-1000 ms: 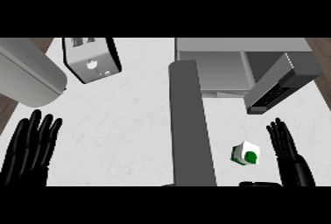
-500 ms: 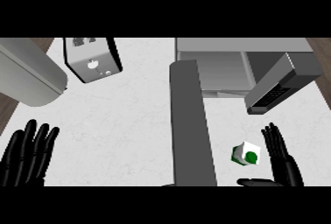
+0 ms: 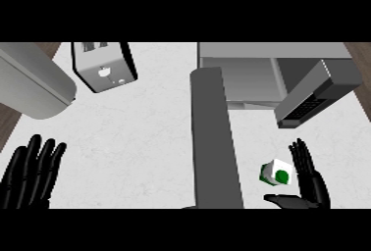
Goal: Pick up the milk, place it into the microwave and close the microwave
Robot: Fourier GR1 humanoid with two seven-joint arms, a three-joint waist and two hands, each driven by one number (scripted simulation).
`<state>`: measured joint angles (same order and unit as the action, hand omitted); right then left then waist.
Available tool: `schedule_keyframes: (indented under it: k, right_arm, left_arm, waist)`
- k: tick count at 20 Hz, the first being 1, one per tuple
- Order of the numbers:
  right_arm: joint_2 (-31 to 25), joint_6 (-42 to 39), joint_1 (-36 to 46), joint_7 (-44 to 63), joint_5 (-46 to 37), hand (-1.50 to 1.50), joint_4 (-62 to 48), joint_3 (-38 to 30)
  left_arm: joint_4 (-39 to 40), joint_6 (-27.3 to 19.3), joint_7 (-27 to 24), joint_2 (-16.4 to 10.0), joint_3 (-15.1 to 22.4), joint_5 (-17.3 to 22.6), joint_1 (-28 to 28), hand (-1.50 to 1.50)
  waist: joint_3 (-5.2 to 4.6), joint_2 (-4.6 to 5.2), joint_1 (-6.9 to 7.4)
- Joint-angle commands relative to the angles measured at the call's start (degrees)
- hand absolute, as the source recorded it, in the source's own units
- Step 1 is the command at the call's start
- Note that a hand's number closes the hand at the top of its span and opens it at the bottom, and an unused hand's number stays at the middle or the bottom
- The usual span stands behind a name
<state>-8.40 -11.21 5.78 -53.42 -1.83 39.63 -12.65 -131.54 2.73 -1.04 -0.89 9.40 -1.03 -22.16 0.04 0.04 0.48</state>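
The milk point(image 3: 276, 173), a small white carton with green marks, stands on the white counter at the lower right. My right hand point(image 3: 308, 179) is open just to its right, fingers straight and thumb reaching under the carton, not touching it as far as I can see. The microwave point(image 3: 250, 73) sits at the top right with its door point(image 3: 214, 137) swung wide open, the door edge running down the middle of the view. My left hand point(image 3: 30, 174) rests open at the lower left, fingers up.
A toaster point(image 3: 105, 66) stands at the top left of the counter. A large grey rounded object point(image 3: 29, 81) lies at the far left. The microwave's control panel point(image 3: 313, 95) juts out at the right, above the milk.
Both hands have slid lower in the view. The right hand has drawn closer to the milk, its thumb now showing below the carton. The milk has not moved.
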Motion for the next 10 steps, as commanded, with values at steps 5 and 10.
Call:
schedule_keyframes:
  k: [5, 10]
  right_arm:
    - [-1.9, -1.2, 7.8, -11.6, -3.3, 1.5, -16.8, 0.3]
    - [-2.5, 5.5, 4.0, -20.7, -8.0, 1.5, -15.1, 2.8]
  left_arm:
    - [-1.0, -1.5, 3.5, 0.8, -0.1, 0.5, 3.1, -1.5]
    - [-0.5, -0.9, 0.6, 0.6, 2.3, -1.0, -0.1, -1.5]
  waist:
    - [0.06, 0.15, 0.11]
    - [0.15, 0.22, 0.35]
